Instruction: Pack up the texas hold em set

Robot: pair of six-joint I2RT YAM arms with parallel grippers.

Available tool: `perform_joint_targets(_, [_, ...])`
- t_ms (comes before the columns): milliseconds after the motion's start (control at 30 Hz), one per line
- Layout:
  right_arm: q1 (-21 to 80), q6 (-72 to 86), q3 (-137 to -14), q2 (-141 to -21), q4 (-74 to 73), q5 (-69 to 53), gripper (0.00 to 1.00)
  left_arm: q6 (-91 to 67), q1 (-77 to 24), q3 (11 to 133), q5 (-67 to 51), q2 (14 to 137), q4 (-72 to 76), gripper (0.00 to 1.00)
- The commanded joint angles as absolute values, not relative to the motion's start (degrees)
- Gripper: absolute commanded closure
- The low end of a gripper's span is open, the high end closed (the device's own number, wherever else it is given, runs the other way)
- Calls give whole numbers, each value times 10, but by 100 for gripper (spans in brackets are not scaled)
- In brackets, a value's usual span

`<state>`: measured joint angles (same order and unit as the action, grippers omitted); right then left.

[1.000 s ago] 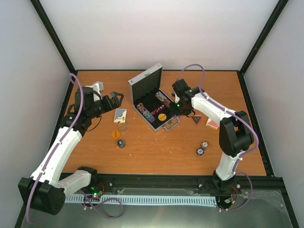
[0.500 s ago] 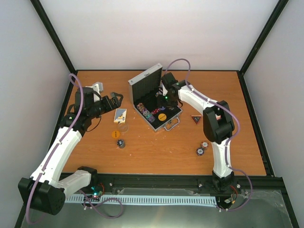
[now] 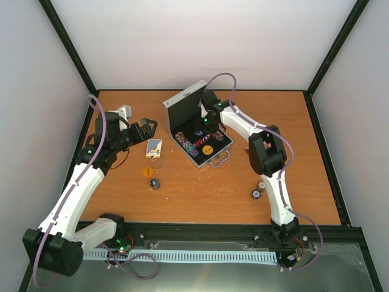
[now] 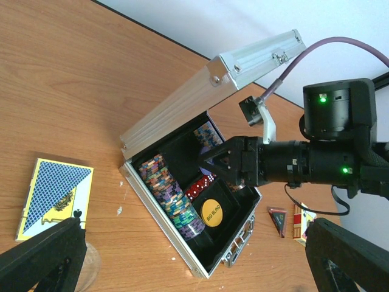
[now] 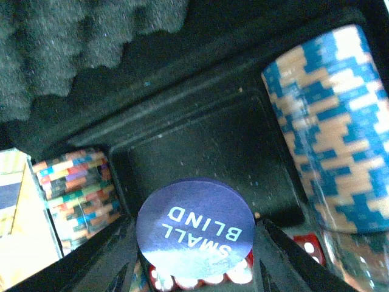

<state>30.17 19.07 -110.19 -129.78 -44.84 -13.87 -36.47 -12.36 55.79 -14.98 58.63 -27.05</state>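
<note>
The silver case stands open mid-table, lid up. Its black tray holds a row of multicoloured chips, red dice and an orange "BIG BLIND" disc. My right gripper is low inside the case, shut on a purple "SMALL BLIND" disc, above the dice and beside a blue chip stack. My left gripper hangs open left of the case, above a blue card box. A dark triangular token and a red card box lie right of the case.
On the table left of the case lie an orange disc, a clear round piece and a small chip pile. More chips sit at the right, near the right arm. Black frame posts edge the table.
My right arm has swung left from the case's right edge to deep inside the case, near the lid. The left arm has not moved.
</note>
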Motion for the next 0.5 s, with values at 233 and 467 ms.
perform_joint_targets(233, [308, 208, -1181, -1362, -449, -151, 45, -355, -122, 583, -148, 578, -279, 0])
perform_joint_targets(467, [308, 210, -1181, -1362, -450, -142, 36, -355, -122, 584, -147, 580, -279, 0])
